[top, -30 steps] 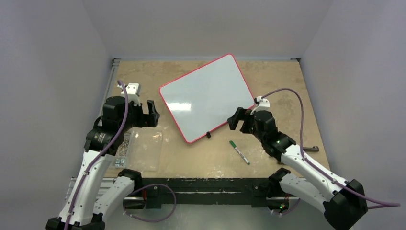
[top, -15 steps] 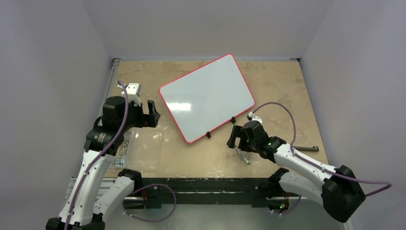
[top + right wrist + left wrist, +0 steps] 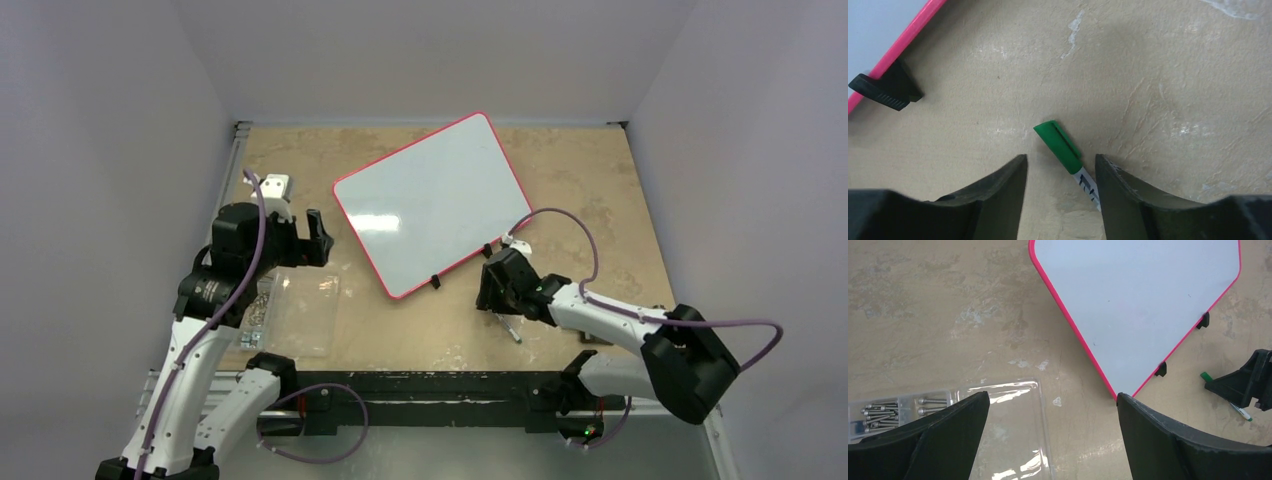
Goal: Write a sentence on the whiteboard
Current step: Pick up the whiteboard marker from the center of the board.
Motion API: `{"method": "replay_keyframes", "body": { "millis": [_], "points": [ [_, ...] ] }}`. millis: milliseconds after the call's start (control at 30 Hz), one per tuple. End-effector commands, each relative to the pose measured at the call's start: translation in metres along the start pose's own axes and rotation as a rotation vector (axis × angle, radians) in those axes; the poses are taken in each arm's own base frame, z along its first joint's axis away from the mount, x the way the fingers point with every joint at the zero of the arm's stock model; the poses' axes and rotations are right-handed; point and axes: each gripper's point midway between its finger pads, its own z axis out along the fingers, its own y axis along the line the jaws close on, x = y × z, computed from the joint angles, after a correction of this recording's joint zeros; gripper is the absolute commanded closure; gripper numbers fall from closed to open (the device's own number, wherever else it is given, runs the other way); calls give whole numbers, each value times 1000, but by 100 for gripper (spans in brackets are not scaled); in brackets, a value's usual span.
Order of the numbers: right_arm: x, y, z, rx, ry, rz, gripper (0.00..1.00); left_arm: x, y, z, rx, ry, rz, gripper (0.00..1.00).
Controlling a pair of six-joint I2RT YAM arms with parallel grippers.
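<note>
The whiteboard lies tilted on the table, glossy white with a pink rim, also in the left wrist view. Its face is blank; the sentence is not in view. A marker with a green cap lies on the table below the board's lower right edge. My right gripper is lowered over it, jaws part-way apart, with the marker between them and close against the right finger; a gap remains on the left side. My left gripper hovers wide open left of the board, with nothing between its jaws.
A clear plastic tray lies under the left arm, with several screws in it. Black clips sit on the board's lower edge. A white cable mount sits on top of my left gripper. A dark tool lies at the right.
My right arm swung down from the board's right edge to the marker and its jaws have narrowed around it. The left arm and the board have not moved.
</note>
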Motion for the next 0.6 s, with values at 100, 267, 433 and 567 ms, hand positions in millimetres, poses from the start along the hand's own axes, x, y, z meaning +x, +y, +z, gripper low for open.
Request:
{"method": "replay_keyframes", "body": {
  "millis": [100, 267, 433, 567],
  "points": [
    [19, -7, 12, 103, 54, -77, 66, -15, -1, -8, 2, -62, 16, 0],
    [24, -5, 15, 135, 66, -112, 85, -16, -1, -11, 3, -69, 16, 0],
    [21, 4, 17, 132, 61, -158, 100, -16, -1, -11, 2, -72, 18, 0],
    [9, 20, 8, 75, 20, -206, 100, -15, -3, -11, 13, -72, 19, 0]
  ]
}}
